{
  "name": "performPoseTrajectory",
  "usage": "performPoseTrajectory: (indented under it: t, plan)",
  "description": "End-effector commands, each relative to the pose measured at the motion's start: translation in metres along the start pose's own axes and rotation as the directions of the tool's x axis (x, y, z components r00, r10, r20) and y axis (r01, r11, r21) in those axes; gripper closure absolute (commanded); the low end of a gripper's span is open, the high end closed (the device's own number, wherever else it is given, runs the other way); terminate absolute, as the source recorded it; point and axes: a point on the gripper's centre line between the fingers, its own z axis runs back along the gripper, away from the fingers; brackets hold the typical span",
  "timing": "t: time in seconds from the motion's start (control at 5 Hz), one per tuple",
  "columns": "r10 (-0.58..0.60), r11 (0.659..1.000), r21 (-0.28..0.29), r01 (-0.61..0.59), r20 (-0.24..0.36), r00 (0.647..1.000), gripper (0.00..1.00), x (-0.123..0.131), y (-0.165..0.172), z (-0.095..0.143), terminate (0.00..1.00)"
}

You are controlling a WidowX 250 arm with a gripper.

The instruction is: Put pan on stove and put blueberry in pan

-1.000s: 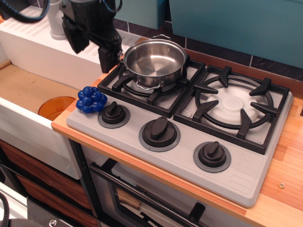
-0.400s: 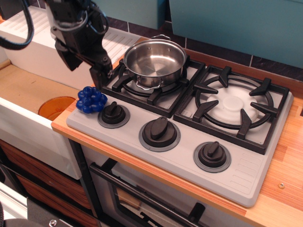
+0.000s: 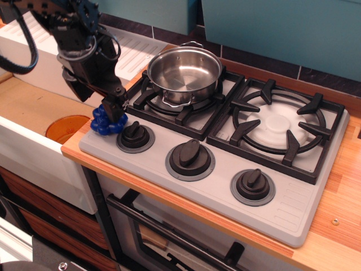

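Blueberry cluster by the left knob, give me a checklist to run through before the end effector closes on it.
1. Shiny round steel pan seated on the left black burner grate: ok.
2. Pan interior free of objects: ok.
3. Glossy deep-blue blueberry cluster on the light grey stove corner, reachable: ok.
4. Black end effector right over the cluster: ok.
5. Fingers on either side of the cluster: cannot tell, the view hides them.
6. Clearance from the leftmost black round knob: cannot tell, it sits very near.
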Motion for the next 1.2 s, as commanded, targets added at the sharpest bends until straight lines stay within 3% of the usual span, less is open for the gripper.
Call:
performPoseTrajectory:
  t: [0.0, 0.2, 0.4, 0.6, 1.0]
  plan:
    - [0.026, 1.000, -0.001, -0.026, 0.003, 1.000, 0.00, 0.003, 0.001, -0.011, 0.00]
    - [0.030, 1.000, -0.008, -0.030, -0.007, 1.000, 0.00, 0.002, 0.000, -0.013, 0.00]
    - [0.030, 0.999, -0.014, -0.030, -0.031, 0.999, 1.00, 0.001, -0.001, -0.015, 0.00]
    - [0.018, 1.000, 0.003, -0.018, -0.053, 0.998, 1.00, 0.000, -0.001, -0.016, 0.00]
    - [-0.007, 0.995, 0.094, 0.019, -0.127, 0.992, 1.00, 0.045, 0.019, 0.061, 0.00]
